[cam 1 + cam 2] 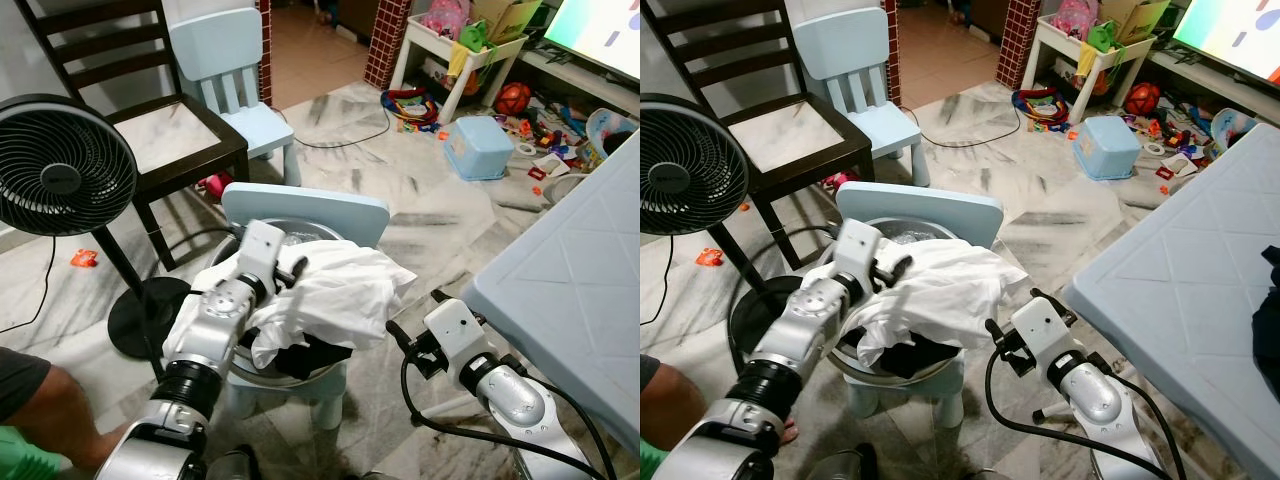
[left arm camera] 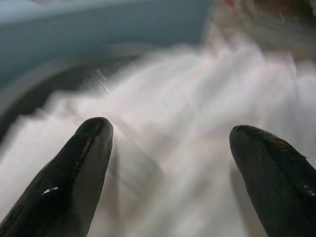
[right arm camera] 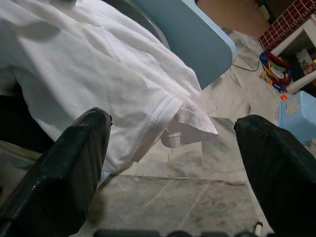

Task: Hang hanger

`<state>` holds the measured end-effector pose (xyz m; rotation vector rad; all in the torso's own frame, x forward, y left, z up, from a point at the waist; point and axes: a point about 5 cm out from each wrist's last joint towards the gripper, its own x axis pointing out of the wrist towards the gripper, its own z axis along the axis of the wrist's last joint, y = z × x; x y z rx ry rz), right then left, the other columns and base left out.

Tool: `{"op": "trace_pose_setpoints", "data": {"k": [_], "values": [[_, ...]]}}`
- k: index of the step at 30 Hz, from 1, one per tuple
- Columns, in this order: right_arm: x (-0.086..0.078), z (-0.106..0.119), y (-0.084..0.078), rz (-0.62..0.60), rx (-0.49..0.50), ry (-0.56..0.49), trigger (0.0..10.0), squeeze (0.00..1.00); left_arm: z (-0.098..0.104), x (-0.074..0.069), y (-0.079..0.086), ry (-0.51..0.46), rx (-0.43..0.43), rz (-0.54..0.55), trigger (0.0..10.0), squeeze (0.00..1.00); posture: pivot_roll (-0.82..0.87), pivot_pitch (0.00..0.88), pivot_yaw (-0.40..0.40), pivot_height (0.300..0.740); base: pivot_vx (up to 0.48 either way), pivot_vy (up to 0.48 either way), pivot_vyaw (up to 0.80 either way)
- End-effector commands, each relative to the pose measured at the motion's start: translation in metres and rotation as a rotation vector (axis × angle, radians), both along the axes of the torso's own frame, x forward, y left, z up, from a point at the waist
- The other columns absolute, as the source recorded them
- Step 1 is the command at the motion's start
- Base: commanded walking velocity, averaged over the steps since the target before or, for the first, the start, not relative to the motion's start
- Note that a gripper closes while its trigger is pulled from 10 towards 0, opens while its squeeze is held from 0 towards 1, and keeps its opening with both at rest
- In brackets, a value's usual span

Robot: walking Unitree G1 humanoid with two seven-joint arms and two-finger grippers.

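Note:
A white garment is heaped in a metal basin that stands on a small light-blue child's chair. Under it lies a dark cloth. My left gripper reaches over the far middle part of the white garment, fingers spread open, with the cloth just beyond the tips. My right gripper hovers low to the right of the basin, open and facing the garment's hanging hem without touching it.
A black standing fan and a dark wooden chair stand at the left. A second light-blue chair is behind them. A pale blue padded surface fills the right. A person's leg is at lower left. Toys and a blue tub litter the far floor.

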<state>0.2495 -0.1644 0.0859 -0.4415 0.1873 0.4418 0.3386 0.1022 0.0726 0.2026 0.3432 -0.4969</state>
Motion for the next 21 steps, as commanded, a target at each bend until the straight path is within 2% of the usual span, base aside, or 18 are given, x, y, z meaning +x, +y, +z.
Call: {"op": "trace_pose_setpoints", "data": {"k": [1,2,3,5,7,8,9,10,14,15,18,20,21], "values": [[-0.003,0.002,0.001,0.011,-0.004,0.0,10.0,0.0,-0.021,-0.011,0.005,0.078,0.09,-0.053,10.0,1.0,-0.05,0.141,-0.074,0.74,0.0,0.0,0.0],[-0.003,0.002,0.001,0.011,-0.004,0.0,10.0,0.0,-0.021,-0.011,0.005,0.078,0.09,-0.053,10.0,1.0,-0.05,0.141,-0.074,0.74,0.0,0.0,0.0],[-0.003,0.002,0.002,0.013,-0.005,0.0,10.0,0.0,-0.033,-0.017,0.014,0.117,0.169,-0.065,10.0,1.0,-0.05,0.141,-0.076,0.74,0.0,0.0,0.0],[-0.002,0.002,0.002,0.015,-0.006,0.001,10.0,0.0,-0.043,-0.022,0.027,0.15,0.223,-0.063,10.0,1.0,-0.04,0.143,-0.079,0.74,0.0,0.0,0.0],[-0.002,0.002,0.002,0.016,-0.006,0.001,10.0,0.0,-0.046,-0.023,0.034,0.16,0.238,-0.059,10.0,1.0,-0.04,0.144,-0.079,0.74,0.0,0.0,0.0],[-0.001,0.002,0.003,0.019,-0.006,0.001,10.0,0.0,-0.049,-0.026,0.042,0.175,0.238,-0.061,0.0,0.36,-0.04,0.143,-0.081,0.74,0.0,0.0,0.0],[0.0,0.002,0.004,0.02,-0.006,0.002,10.0,0.0,-0.051,-0.026,0.044,0.182,0.238,-0.065,0.0,0.36,-0.04,0.143,-0.081,0.74,0.0,0.0,0.0],[0.0,0.002,0.004,0.022,-0.005,0.002,10.0,0.0,-0.052,-0.028,0.049,0.186,0.251,-0.063,0.0,0.0,-0.03,0.143,-0.08,0.74,0.0,0.0,0.0],[0.002,0.003,0.006,0.024,-0.004,-0.002,10.0,0.0,-0.059,-0.037,0.08,0.187,0.302,-0.008,0.0,0.0,-0.03,0.141,-0.074,0.74,0.0,0.0,0.0],[0.002,0.003,0.006,0.023,-0.003,-0.002,10.0,0.0,-0.06,-0.038,0.081,0.185,0.305,-0.005,0.0,0.0,-0.03,0.141,-0.074,0.74,0.0,0.0,0.0],[0.001,0.002,0.005,0.02,-0.003,0.0,10.0,0.0,-0.065,-0.048,0.099,0.184,0.309,0.056,0.0,0.0,-0.03,0.141,-0.073,0.74,0.0,0.0,0.0],[0.001,0.002,0.005,0.019,-0.003,0.0,10.0,0.0,-0.066,-0.049,0.101,0.182,0.311,0.064,0.0,0.0,-0.03,0.141,-0.073,0.74,0.0,0.0,0.0],[0.0,0.001,0.005,0.019,-0.003,0.001,10.0,0.0,-0.066,-0.051,0.107,0.168,0.321,0.091,0.0,0.0,-0.02,0.143,-0.073,0.74,0.0,0.0,0.0]]}}
